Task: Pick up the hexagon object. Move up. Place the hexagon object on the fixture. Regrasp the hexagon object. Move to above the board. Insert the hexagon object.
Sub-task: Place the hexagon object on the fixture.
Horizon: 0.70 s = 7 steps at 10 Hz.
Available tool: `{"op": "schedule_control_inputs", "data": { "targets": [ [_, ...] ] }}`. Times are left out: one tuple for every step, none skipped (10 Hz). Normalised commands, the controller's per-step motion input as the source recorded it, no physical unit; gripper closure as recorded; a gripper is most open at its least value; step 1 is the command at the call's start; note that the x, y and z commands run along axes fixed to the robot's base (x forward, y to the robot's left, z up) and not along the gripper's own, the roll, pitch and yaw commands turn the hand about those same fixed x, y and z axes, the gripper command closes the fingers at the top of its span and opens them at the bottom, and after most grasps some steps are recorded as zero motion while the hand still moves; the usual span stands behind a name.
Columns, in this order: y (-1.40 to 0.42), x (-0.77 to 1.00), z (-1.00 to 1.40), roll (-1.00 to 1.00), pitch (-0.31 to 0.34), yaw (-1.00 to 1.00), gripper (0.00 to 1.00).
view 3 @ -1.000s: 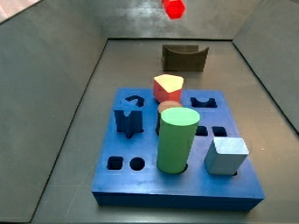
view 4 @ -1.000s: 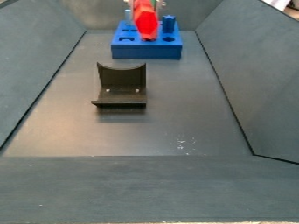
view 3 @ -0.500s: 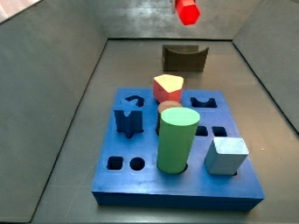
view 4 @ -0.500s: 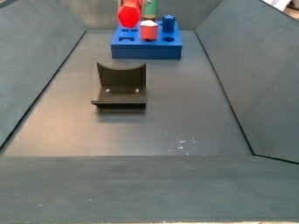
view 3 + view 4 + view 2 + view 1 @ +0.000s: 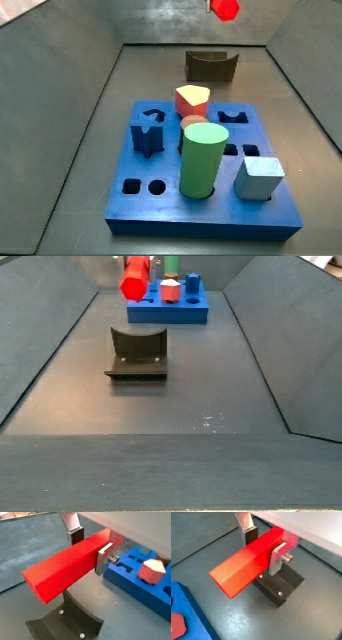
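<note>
Red hexagon object (image 5: 246, 564) is clamped crosswise between the gripper (image 5: 266, 546) fingers, held in the air above the fixture (image 5: 280, 588) near the floor's far edge in a side view (image 5: 211, 65). Judged purpose: setting it into the notch for regrasping before reaching the board (image 5: 201, 195).

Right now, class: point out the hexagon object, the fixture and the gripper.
hexagon object (image 5: 246, 564), a wrist view, its long red side face.
fixture (image 5: 136, 352), a side view, its upright back.
gripper (image 5: 88, 545), a wrist view, between fingertips clamping the bar.
</note>
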Motion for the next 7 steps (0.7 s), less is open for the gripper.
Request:
{"op": "schedule_control_inputs", "data": {
  "targets": [
    [0.56, 0.06, 0.0, -1.0, 0.193, -0.06, 1.0],
    [0.47, 0.04, 0.0, -1.0, 0.19, -0.07, 1.0],
    [0.24, 0.05, -0.01, -1.0, 0.189, -0.11, 1.0],
    [0.06, 0.07, -0.01, -1.0, 0.195, -0.14, 1.0],
    [0.01, 0.08, -0.01, -1.0, 0.197, -0.17, 1.0],
    [0.03, 0.07, -0.01, -0.83, 0.156, -0.17, 1.0],
    [0.04, 0.07, -0.01, -0.6, 0.097, -0.17, 1.0]
  ]
}}
